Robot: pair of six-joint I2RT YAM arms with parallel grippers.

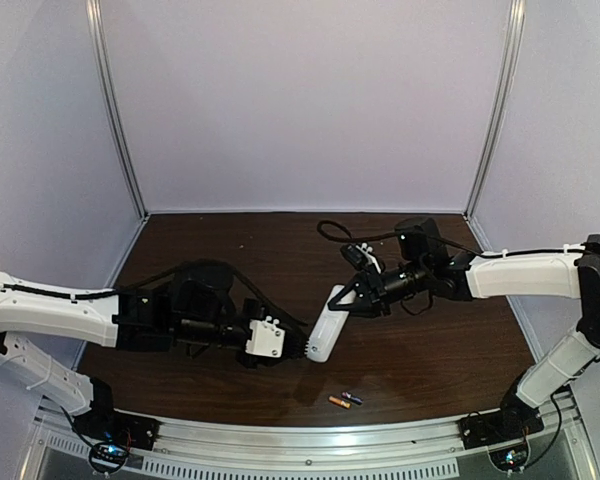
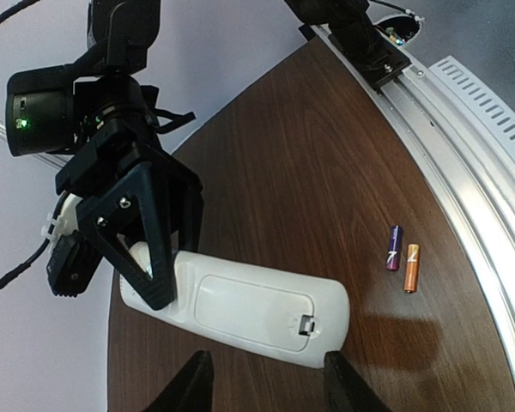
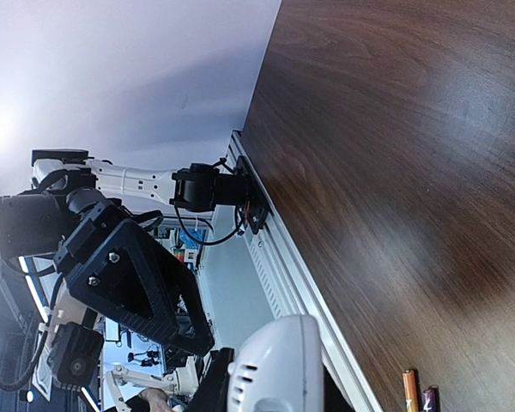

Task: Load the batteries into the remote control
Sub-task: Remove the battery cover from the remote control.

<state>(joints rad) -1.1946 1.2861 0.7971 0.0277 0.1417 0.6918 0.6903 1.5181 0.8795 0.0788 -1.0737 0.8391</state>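
The white remote control (image 1: 325,325) hangs tilted above the dark table, its back with the shut battery cover (image 2: 249,311) facing the left wrist camera. My right gripper (image 1: 339,303) is shut on its upper end, and its black fingers (image 2: 150,257) clamp that end. The same end shows between the jaws in the right wrist view (image 3: 279,365). My left gripper (image 2: 270,388) is open, with one tip on each side of the remote's latch end and not touching it. The purple-blue battery (image 2: 394,248) and the orange battery (image 2: 410,268) lie side by side on the table near the front (image 1: 345,400).
A ribbed aluminium rail (image 1: 310,445) runs along the table's front edge just beyond the batteries. Pale walls close in the back and both sides. A black cable (image 1: 330,232) loops behind the right wrist.
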